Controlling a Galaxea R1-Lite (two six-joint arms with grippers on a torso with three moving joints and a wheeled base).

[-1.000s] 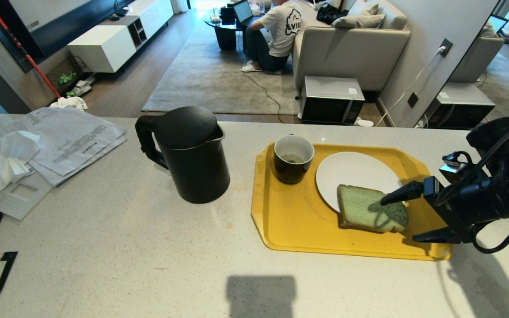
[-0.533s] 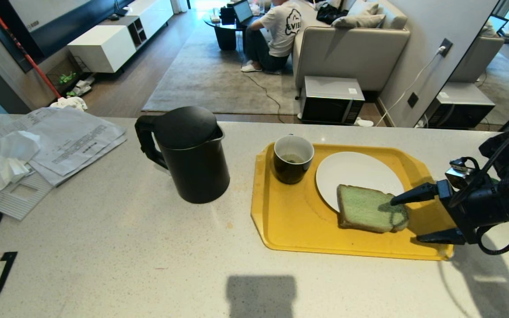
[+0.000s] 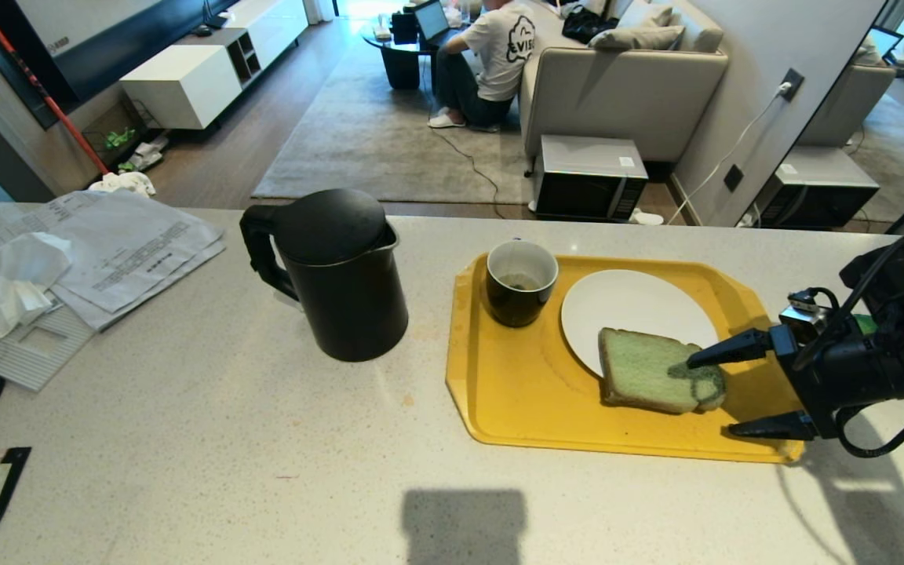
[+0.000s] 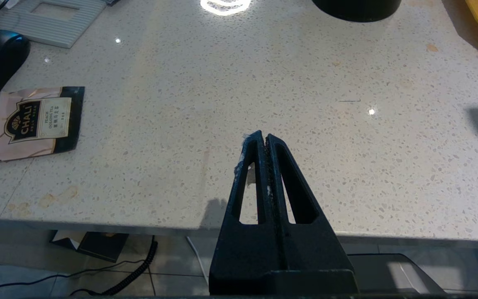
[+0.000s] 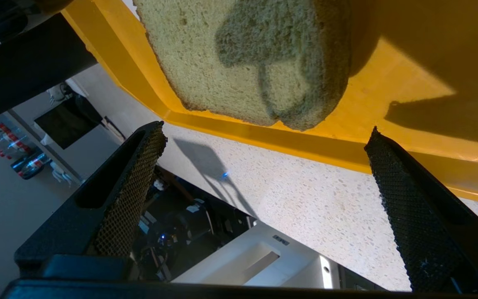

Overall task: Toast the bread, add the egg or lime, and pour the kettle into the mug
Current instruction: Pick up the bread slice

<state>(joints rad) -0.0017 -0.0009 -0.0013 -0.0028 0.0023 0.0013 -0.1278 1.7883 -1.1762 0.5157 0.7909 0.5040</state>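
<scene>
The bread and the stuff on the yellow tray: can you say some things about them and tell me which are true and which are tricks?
1. The bread lies partly on the white plate and partly on the yellow tray. True.
2. The right hand is squeezing the bread. False: its fingers are wide apart beside the bread, holding nothing.
3. The mug stands on the tray. True.
4. The kettle stands on the tray too. False: it stands on the counter, left of the tray.
5. The left hand is shut. True.
</scene>
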